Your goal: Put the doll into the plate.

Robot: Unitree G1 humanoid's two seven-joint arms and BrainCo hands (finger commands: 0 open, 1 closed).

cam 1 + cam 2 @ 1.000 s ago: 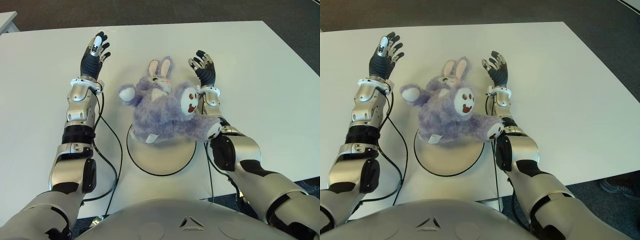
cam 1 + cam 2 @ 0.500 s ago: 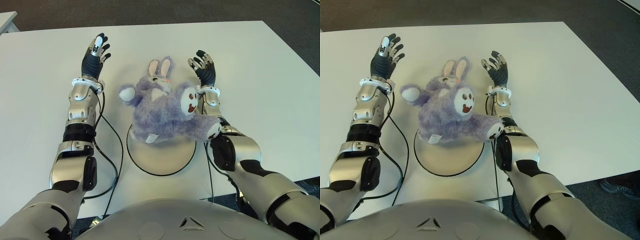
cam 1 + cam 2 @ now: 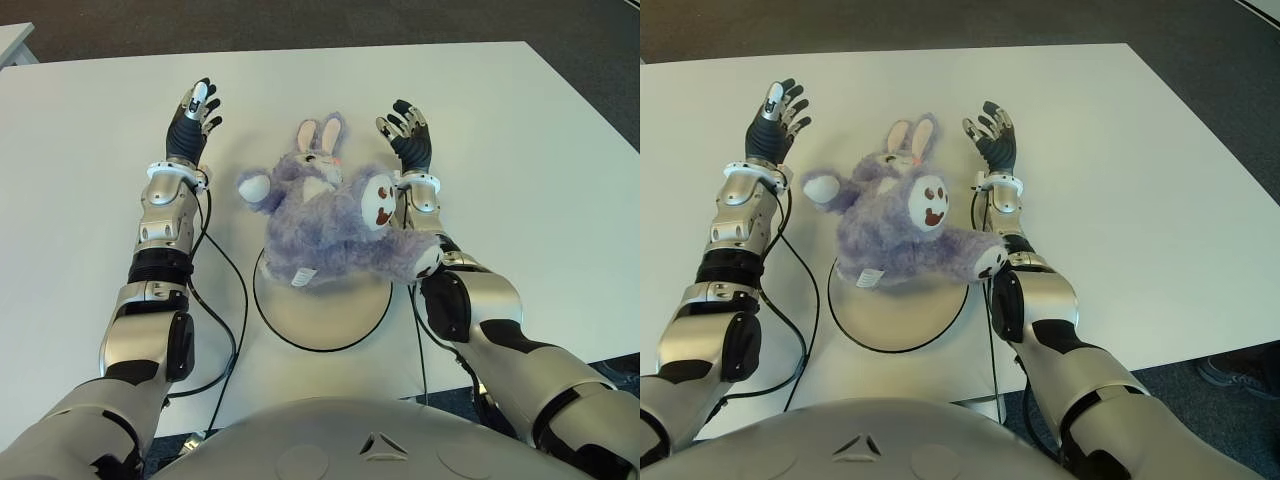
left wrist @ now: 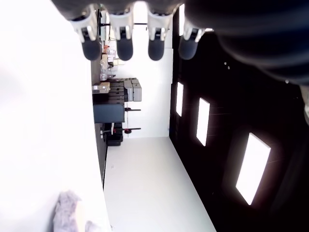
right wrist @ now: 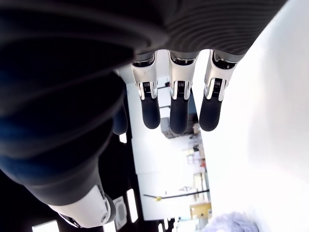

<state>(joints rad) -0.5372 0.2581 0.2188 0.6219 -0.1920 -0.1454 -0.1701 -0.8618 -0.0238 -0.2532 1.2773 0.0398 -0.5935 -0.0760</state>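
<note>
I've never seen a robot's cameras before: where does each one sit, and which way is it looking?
Left and right eye views: on the head, looking down at the white table; both arms show, the left hand and right hand flanking the purple doll lying across the plate.
Left wrist view: on that wrist, looking along its fingers towards a room.
Right wrist view: the same, past its fingers.
Both wrist views catch purple fur.

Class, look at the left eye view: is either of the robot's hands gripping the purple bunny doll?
No: the left hand and right hand are open beside the doll, which lies partly over the plate.
</note>
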